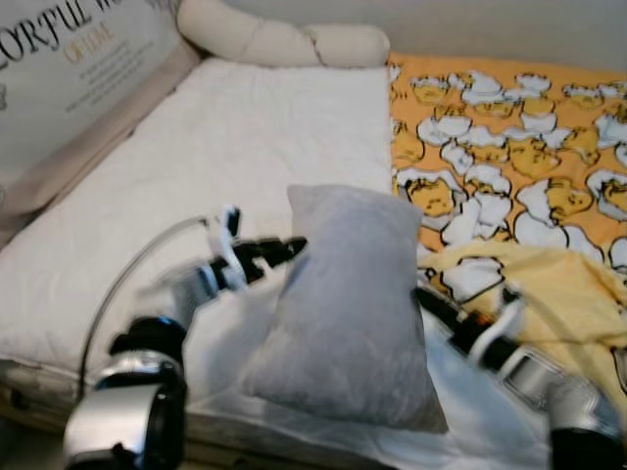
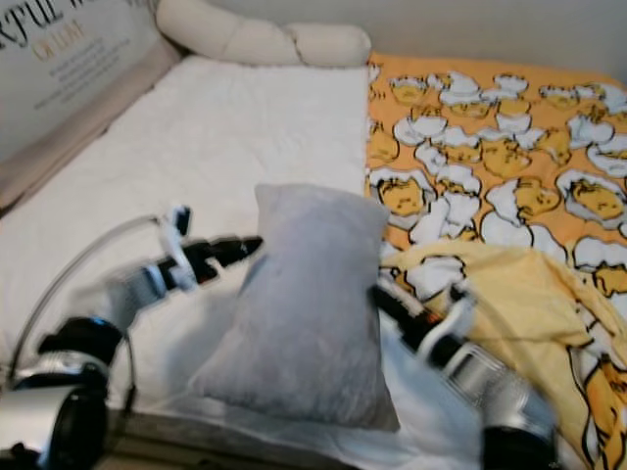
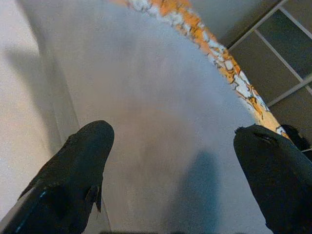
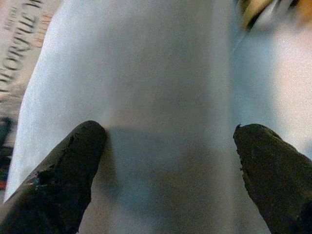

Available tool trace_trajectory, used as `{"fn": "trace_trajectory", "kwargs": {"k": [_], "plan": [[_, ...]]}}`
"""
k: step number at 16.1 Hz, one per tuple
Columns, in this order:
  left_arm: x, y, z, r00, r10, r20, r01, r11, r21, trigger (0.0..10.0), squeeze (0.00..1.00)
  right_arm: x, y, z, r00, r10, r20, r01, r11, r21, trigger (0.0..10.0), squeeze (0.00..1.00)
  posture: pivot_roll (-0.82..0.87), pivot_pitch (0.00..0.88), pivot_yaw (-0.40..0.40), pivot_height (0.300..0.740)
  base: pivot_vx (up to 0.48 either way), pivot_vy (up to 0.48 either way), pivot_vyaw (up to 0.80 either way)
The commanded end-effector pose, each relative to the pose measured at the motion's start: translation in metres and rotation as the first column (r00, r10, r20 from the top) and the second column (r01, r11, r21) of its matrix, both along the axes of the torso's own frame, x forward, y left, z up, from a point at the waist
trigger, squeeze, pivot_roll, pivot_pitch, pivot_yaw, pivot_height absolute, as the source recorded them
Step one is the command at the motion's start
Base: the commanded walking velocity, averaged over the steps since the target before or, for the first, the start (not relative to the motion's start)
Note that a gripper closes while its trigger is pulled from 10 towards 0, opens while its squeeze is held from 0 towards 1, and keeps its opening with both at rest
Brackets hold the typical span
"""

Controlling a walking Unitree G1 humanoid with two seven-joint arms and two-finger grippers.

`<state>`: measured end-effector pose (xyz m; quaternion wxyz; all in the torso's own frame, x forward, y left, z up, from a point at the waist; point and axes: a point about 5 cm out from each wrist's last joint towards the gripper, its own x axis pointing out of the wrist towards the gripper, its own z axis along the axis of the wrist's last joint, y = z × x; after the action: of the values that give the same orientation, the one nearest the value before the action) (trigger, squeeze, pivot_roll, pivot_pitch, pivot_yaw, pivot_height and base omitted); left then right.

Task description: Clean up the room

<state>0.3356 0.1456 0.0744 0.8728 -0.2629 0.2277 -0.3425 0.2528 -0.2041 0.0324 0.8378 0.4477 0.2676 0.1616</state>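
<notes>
Grey pillow (image 1: 345,308) lies flat at the near edge of the bed, on the white quilted mattress pad (image 1: 245,147), centre of the head view. Left gripper (image 1: 284,251) comes in from 9 o'clock, tips touching the pillow's left side; in the left wrist view the fingers (image 3: 78,165) are spread wide with the grey fabric between them. Right gripper (image 4: 165,161) comes in from 4 o'clock against the pillow's right side, its tips visible at the pillow's edge in the head views; the wrist view shows them spread too, pillow face filling the gap. Both press from opposite sides, neither pinches. Orange cartoon-print sheet (image 1: 509,147) covers the bed at 2 o'clock. Crumpled yellow blanket (image 1: 549,294) at 3 o'clock, just beside the right arm. Cream bolster (image 1: 284,41) at 12 o'clock along the wall. Printed cushion (image 1: 69,69) at 10 o'clock.
</notes>
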Motion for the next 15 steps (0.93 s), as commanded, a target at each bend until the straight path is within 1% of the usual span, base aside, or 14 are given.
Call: {"fn": "trace_trajectory", "kwargs": {"k": [1,2,3,4,5,6,7,8,9,10,11,12,13,15], "plan": [[-0.005,-0.001,-0.010,0.999,0.009,-0.038,-0.009,1.000,0.006,10.0,1.00,0.001,-0.001,0.003,1.000,0.003,0.022,-0.003,1.000,0.024,10.0,1.00,-0.17,0.000,0.042,0.740,0.000,0.000,0.00],[-0.013,-0.012,-0.021,0.996,-0.046,-0.070,0.047,0.999,0.009,10.0,1.00,-0.002,0.013,-0.001,0.997,0.080,0.016,-0.080,0.996,0.028,10.0,1.00,-0.17,0.000,0.045,0.740,0.000,0.000,0.00],[-0.020,-0.022,-0.028,0.992,-0.093,-0.088,0.095,0.995,0.012,10.0,1.00,-0.003,0.022,-0.004,0.993,0.117,0.008,-0.117,0.992,0.048,10.0,1.00,-0.17,0.000,0.043,0.740,0.000,0.000,0.00],[-0.026,-0.032,-0.035,0.986,-0.143,-0.090,0.147,0.989,0.033,10.0,1.00,-0.002,0.030,-0.008,0.987,0.158,-0.014,-0.158,0.987,0.023,10.0,1.00,-0.16,0.000,0.038,0.740,0.000,0.000,0.00],[-0.029,-0.038,-0.038,0.980,-0.178,-0.093,0.182,0.983,0.038,10.0,0.88,0.000,0.034,-0.010,0.983,0.184,-0.018,-0.184,0.983,0.001,10.0,0.88,-0.16,0.000,0.036,0.740,0.000,0.000,0.00],[-0.030,-0.040,-0.040,0.977,-0.189,-0.099,0.195,0.979,0.060,4.7,0.00,0.002,0.037,-0.009,0.980,0.199,-0.004,-0.199,0.980,0.016,7.2,0.00,-0.16,0.000,0.031,0.740,0.000,0.000,0.00],[-0.030,-0.042,-0.042,0.978,-0.182,-0.102,0.192,0.977,0.092,0.0,0.00,0.004,0.038,-0.010,0.979,0.204,-0.023,-0.204,0.979,0.001,0.0,0.00,-0.16,0.000,0.025,0.740,0.000,0.000,0.00],[-0.027,-0.041,-0.042,0.985,-0.143,-0.092,0.154,0.980,0.126,2.2,0.00,0.004,0.040,-0.012,0.971,0.237,-0.013,-0.237,0.971,-0.036,0.0,0.00,-0.15,0.000,0.016,0.740,0.000,0.000,0.00],[-0.026,-0.041,-0.041,0.987,-0.133,-0.085,0.144,0.980,0.136,7.3,0.00,0.004,0.041,-0.012,0.967,0.254,-0.010,-0.254,0.967,-0.035,0.0,0.00,-0.15,0.000,0.013,0.740,0.000,0.000,0.00],[-0.024,-0.040,-0.040,0.989,-0.130,-0.072,0.139,0.981,0.133,6.5,0.00,0.003,0.043,-0.012,0.962,0.273,-0.008,-0.273,0.961,-0.033,0.0,0.00,-0.15,0.000,0.009,0.740,0.000,0.000,0.00],[-0.024,-0.039,-0.039,0.989,-0.129,-0.066,0.137,0.981,0.134,4.7,0.00,0.004,0.044,-0.012,0.960,0.280,-0.007,-0.280,0.959,-0.035,0.0,0.00,-0.15,0.000,0.009,0.740,0.000,0.000,0.00],[-0.024,-0.038,-0.039,0.989,-0.132,-0.061,0.139,0.981,0.136,4.3,0.00,0.004,0.044,-0.013,0.958,0.287,-0.005,-0.287,0.957,-0.047,0.0,0.00,-0.15,0.000,0.007,0.740,0.000,0.000,0.00],[-0.023,-0.037,-0.039,0.990,-0.129,-0.056,0.135,0.981,0.137,0.0,0.00,0.005,0.045,-0.013,0.957,0.289,-0.005,-0.288,0.956,-0.050,0.0,0.00,-0.15,0.000,0.008,0.740,0.000,0.000,0.00],[-0.024,-0.033,-0.042,0.990,-0.121,-0.070,0.132,0.977,0.166,0.0,0.00,0.008,0.045,-0.016,0.954,0.300,-0.012,-0.300,0.949,-0.097,0.0,0.00,-0.14,0.000,0.007,0.740,0.000,0.000,0.00]]}}
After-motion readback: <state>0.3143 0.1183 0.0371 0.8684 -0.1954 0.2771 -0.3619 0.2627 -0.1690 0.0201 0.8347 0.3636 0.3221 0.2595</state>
